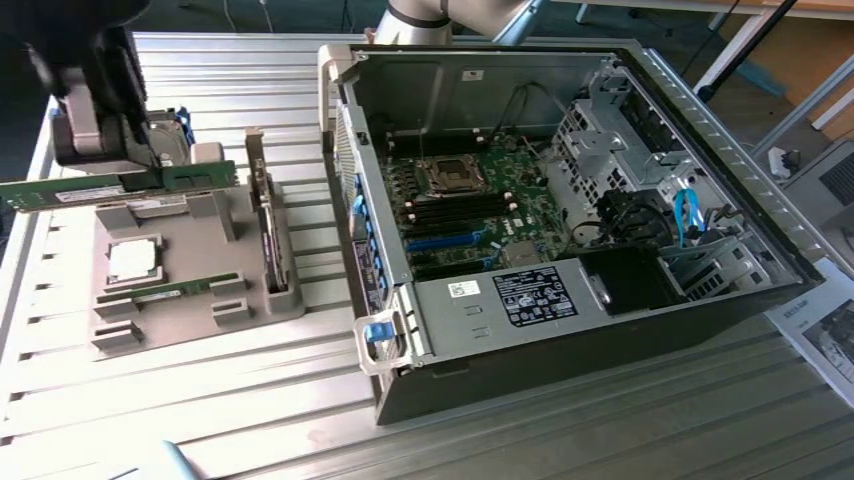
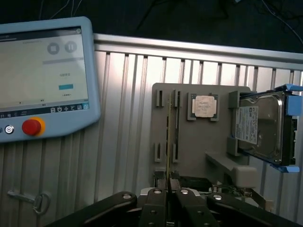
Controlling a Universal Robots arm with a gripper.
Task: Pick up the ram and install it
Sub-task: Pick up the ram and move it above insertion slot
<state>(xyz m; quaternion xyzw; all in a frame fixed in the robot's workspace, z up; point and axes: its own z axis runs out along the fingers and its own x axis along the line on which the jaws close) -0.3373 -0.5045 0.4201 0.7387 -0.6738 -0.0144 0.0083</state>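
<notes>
My gripper (image 1: 142,170) hangs above the grey parts holder (image 1: 200,250) at the exterior view's left, shut on the ram (image 1: 64,190), a long green stick held level and lifted off the holder. From the wrist the ram (image 2: 169,137) appears edge-on, pinched between the two black fingers of the gripper (image 2: 169,186). A second green stick (image 1: 174,290) lies in a slot near the holder's front. The open computer case (image 1: 747,230) lies at the exterior view's right, its motherboard (image 1: 461,200) exposed with black memory slots.
On the holder sit a square silver processor (image 2: 204,105), a hard drive (image 2: 262,127) in a blue frame and a tall dark expansion card (image 1: 274,240). A teach pendant (image 2: 42,80) and a key (image 2: 35,201) lie on the ribbed metal table (image 1: 267,400).
</notes>
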